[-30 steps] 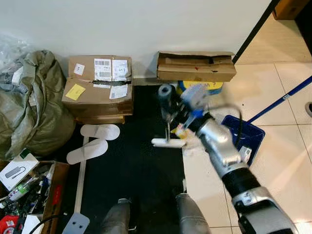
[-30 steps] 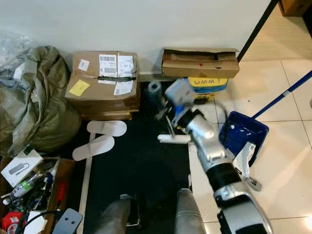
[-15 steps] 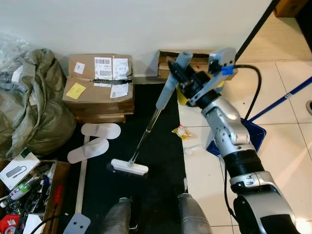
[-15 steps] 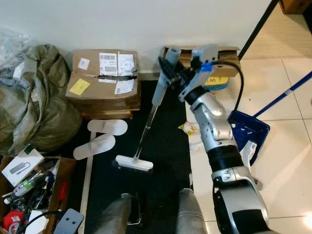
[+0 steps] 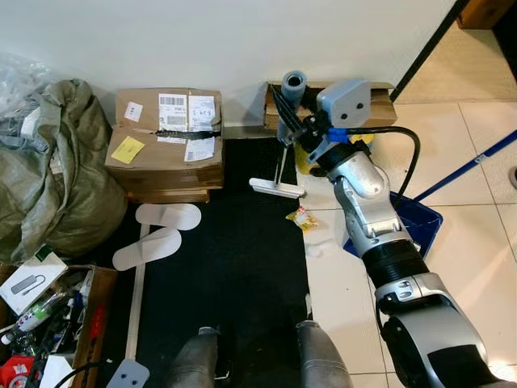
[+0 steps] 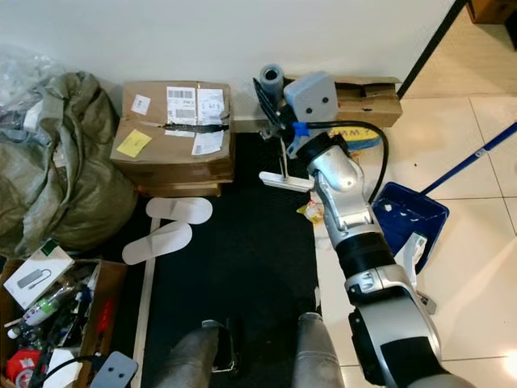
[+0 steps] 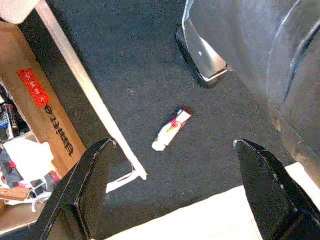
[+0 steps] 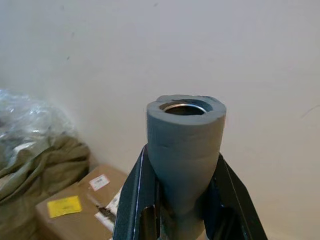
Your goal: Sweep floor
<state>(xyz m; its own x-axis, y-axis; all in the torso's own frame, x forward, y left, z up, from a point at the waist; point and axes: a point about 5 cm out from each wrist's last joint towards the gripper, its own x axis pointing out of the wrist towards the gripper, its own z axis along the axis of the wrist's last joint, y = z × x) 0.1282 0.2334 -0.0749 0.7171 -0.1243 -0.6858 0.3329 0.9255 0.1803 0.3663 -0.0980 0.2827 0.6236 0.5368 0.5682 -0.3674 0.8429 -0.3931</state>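
My right gripper (image 5: 286, 113) is shut on the grey foam grip (image 5: 293, 82) of a short broom, held up in front of the wall. The broom's thin shaft drops to a white head (image 5: 277, 188) at the far edge of the black mat (image 5: 226, 275). In the right wrist view the foam grip (image 8: 186, 145) stands clamped between both black fingers (image 8: 131, 200). A yellow wrapper (image 5: 301, 218) and a white scrap (image 5: 313, 249) lie on the tiles by the mat's right edge. A blue dustpan (image 5: 412, 220) sits right of them. My left gripper (image 7: 173, 145) hangs open over the mat, above a small red-and-white wrapper (image 7: 171, 129).
Taped cardboard boxes (image 5: 166, 137) and a flat box (image 5: 380, 90) line the wall. A green bag (image 5: 48, 170) bulges at the left, two white slippers (image 5: 157, 230) lie on the mat, and a cluttered box (image 5: 48, 315) stands near left. My feet (image 5: 258, 360) are on the mat.
The broom head has swung from the near middle of the mat back toward the wall, and the handle now stands steeper. My right arm has pulled in closer to the boxes.
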